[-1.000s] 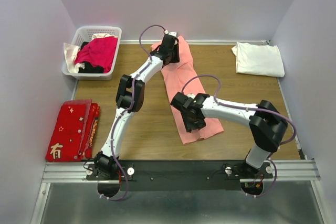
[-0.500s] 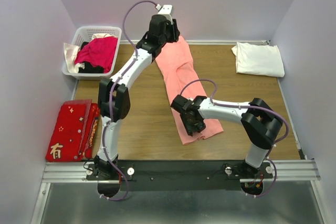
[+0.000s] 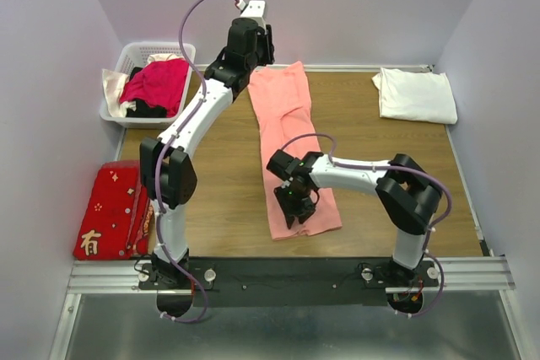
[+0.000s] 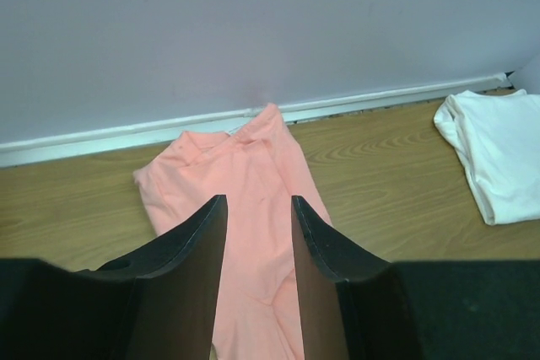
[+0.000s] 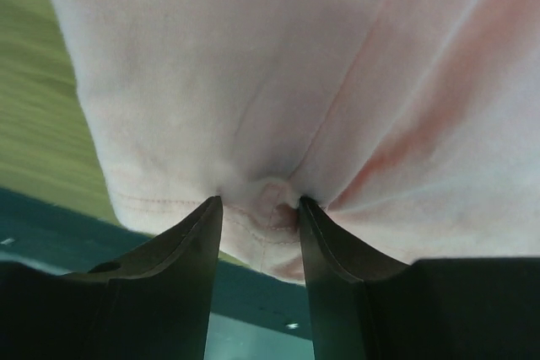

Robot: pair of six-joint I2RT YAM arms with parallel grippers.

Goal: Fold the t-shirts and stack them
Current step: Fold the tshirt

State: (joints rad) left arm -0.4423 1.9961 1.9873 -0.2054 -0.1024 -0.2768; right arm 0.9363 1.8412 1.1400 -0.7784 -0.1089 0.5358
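The salmon-pink t-shirt (image 3: 287, 132) lies in a long strip from the back wall toward the table's near edge. My right gripper (image 3: 292, 206) is part open around its near hem, and the right wrist view shows the fabric (image 5: 253, 65) bunched between the jaws (image 5: 258, 204). My left gripper (image 3: 256, 55) is raised above the shirt's far end, open and empty. In the left wrist view the pink shirt (image 4: 253, 166) lies below the parted fingers (image 4: 257, 217). The white t-shirt (image 3: 415, 94) lies folded at the back right and also shows in the left wrist view (image 4: 498, 153).
A white basket (image 3: 126, 61) holding a magenta cloth (image 3: 159, 82) stands at the back left. A flat red cloth with gold characters (image 3: 114, 208) lies at the near left. Walls close in the back and both sides.
My left gripper has let go of the shirt's far end and risen toward the back wall. My right gripper has pulled the near hem left and nearer, straightening the shirt.
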